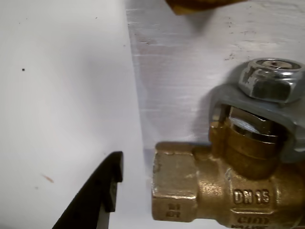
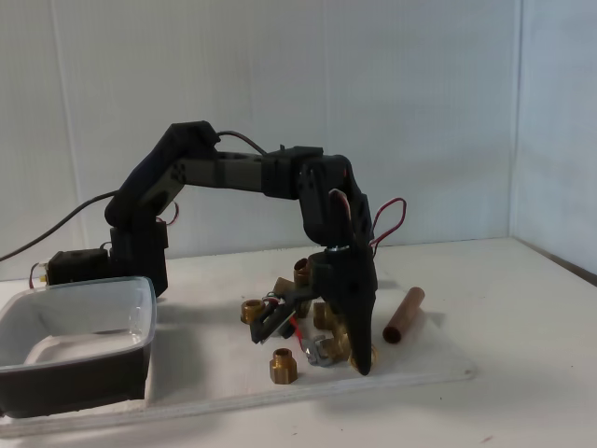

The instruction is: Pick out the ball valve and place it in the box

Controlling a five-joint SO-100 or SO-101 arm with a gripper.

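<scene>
Down at the front of the white table point(image 2: 522, 308), a lone brass fitting point(image 2: 284, 365) stands by the board's edge, and just behind it the jaws point(image 2: 312, 341) are low, spread wide apart around the pile of parts. Up close in the wrist view, the ball valve point(image 1: 224, 191) lies on its side, DN15 stamped on the body, silvery nut point(image 1: 271, 78) on top, one black finger point(image 1: 97, 195) standing clear of its threaded end. Off to the left in the fixed view sits the box point(image 2: 75, 345), well apart. Right of the pile lies a copper tube point(image 2: 401, 315).
</scene>
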